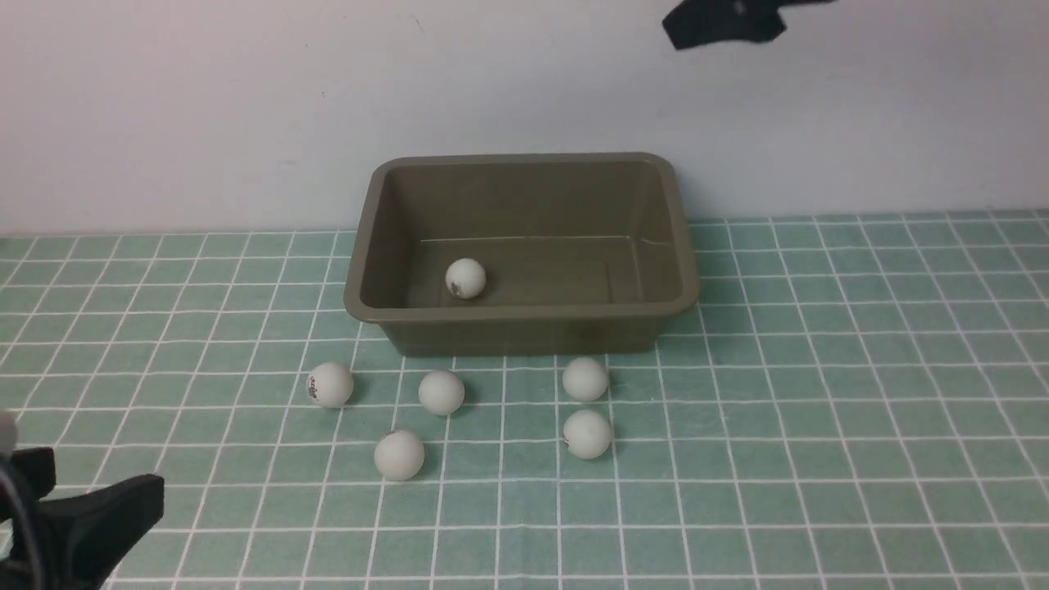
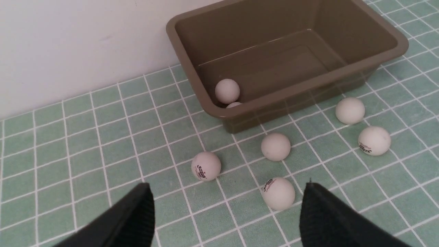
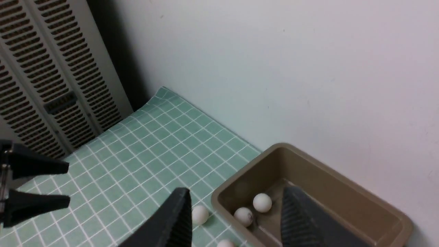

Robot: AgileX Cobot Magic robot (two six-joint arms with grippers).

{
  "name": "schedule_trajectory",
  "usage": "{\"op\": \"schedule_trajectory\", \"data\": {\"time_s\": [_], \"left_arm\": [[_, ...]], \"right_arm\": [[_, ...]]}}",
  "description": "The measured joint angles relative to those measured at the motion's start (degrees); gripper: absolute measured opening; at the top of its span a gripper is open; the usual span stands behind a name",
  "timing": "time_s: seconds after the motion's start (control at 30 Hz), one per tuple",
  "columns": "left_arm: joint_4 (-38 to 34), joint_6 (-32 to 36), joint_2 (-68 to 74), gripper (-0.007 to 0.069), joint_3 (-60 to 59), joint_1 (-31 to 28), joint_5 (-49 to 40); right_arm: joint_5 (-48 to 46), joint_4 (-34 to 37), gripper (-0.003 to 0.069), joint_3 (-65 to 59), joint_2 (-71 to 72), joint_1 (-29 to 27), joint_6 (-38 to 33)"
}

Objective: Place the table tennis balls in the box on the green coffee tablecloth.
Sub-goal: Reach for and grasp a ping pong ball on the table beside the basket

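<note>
Two table tennis balls (image 3: 262, 202) in box (image 1: 516, 310), five on tablecloth (image 1: 819, 410). Left pincer (image 2: 226, 192), right pincer (image 3: 236, 192) gaping, empty. Lower your left onto nearest ball (image 2: 278, 193).

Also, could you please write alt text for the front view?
An olive-brown box sits on a green grid tablecloth before a white wall, with one white table tennis ball visible inside and five more balls on the cloth just in front. The left gripper shows at the lower left corner, the right gripper at the top edge.

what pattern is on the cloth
Pale green cloth with a thin white grid of squares, clearest in the front view.
</note>
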State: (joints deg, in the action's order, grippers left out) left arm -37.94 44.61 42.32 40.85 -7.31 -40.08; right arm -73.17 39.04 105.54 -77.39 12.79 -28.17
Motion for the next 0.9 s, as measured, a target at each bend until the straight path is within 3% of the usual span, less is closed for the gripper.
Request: {"op": "schedule_trajectory", "data": {"time_s": [0.17,0.27,0.37,0.47,0.57,0.9], "left_arm": [[-1.9,1.25,0.0,0.0514,0.0,0.0,0.32],[-2.19,1.38,0.0,0.0514,0.0,0.0,0.38],[-2.24,1.45,0.0,0.0514,0.0,0.0,0.38],[-2.3,1.45,0.0,0.0514,0.0,0.0,0.12],[-2.3,1.45,0.0,0.0514,0.0,0.0,-0.04],[-2.43,1.94,2.08,0.0514,0.06,0.0,1.54]], "right_arm": [[0.0,-1.49,0.0239,-9.88,-0.12,0.0,-3.74],[0.05,-5.52,0.0165,-13.65,0.31,0.0,-4.2],[0.78,-16.29,0.0106,-17.41,2.73,0.0,-0.65],[4.14,-31.48,0.0094,-22.37,6.8,0.0,9.45],[8.74,-38.12,0.01,-28.81,12.35,0.0,16.12],[21.08,-34.27,0.0266,-49.54,29.09,0.0,17.95]]}}
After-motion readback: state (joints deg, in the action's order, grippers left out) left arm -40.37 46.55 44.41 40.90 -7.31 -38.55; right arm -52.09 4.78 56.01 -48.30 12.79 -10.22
